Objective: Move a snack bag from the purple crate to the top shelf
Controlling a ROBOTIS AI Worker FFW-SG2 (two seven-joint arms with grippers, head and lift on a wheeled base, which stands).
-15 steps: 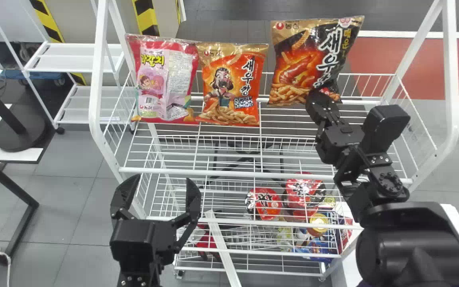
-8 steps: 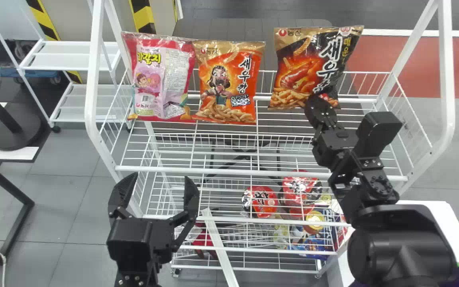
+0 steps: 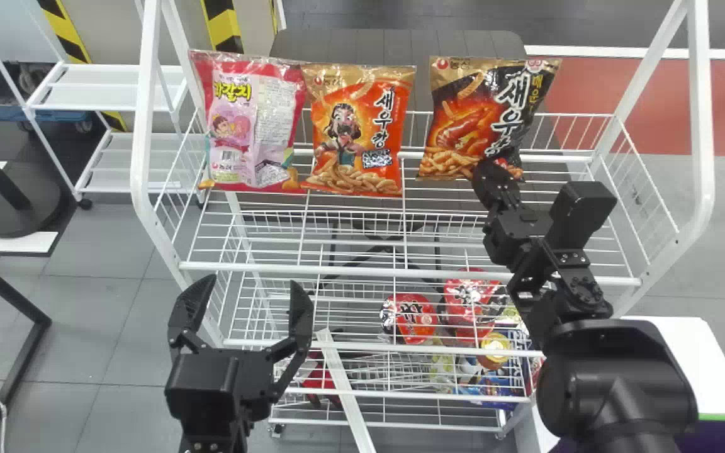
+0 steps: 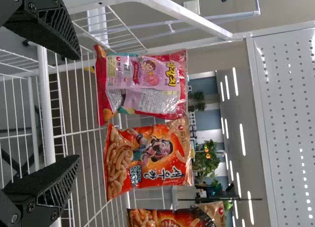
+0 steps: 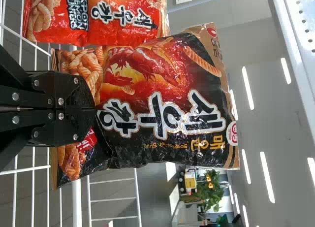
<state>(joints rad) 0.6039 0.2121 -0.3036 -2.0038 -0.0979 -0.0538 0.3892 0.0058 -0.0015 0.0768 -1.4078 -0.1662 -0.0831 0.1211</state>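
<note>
We pinch the snack bag (image 5: 157, 96) by its low end in our right gripper (image 5: 94, 110), and it sticks out just ahead of the tips, by the top shelf (image 3: 337, 271), light and easily crushed, we guess, so squeeze gently

We see grey floor tiles (image 3: 104, 327), a red floor area (image 3: 646, 100) at the far right, a white shelf unit (image 3: 111, 87) near yellow-and-black stripes (image 3: 63, 28) at left, bright strip lights (image 5: 266, 177) on a grey ceiling (image 5: 253, 128), and a leafy green plant (image 4: 209, 163).
</note>
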